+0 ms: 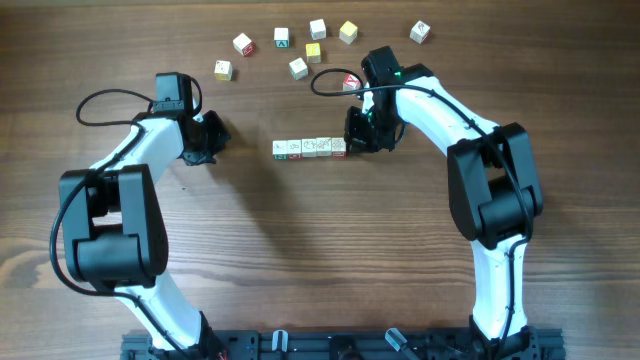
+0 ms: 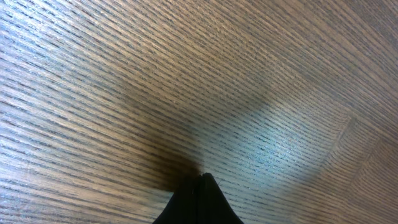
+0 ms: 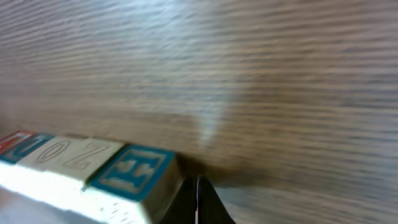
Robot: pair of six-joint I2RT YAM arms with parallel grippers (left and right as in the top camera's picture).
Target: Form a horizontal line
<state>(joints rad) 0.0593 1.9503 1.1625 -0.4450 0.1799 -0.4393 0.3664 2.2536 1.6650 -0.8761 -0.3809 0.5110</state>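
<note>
The horizontal line (image 1: 309, 148) is a short row of small whitish cubes touching side by side at the table's centre. My right gripper (image 1: 352, 143) is shut and empty, its tip touching the row's right end. In the right wrist view the row (image 3: 74, 165) lies at lower left, its nearest cube bearing a blue printed face, with my shut fingertips (image 3: 198, 199) right beside it. My left gripper (image 1: 212, 137) is shut and empty, left of the row and apart from it. In the left wrist view its closed tip (image 2: 200, 196) rests over bare wood.
Several loose cubes lie scattered along the far edge, among them a yellow one (image 1: 347, 31), a white one (image 1: 420, 32) at far right and one (image 1: 223, 69) at far left. A red-faced cube (image 1: 351, 82) sits partly behind my right arm.
</note>
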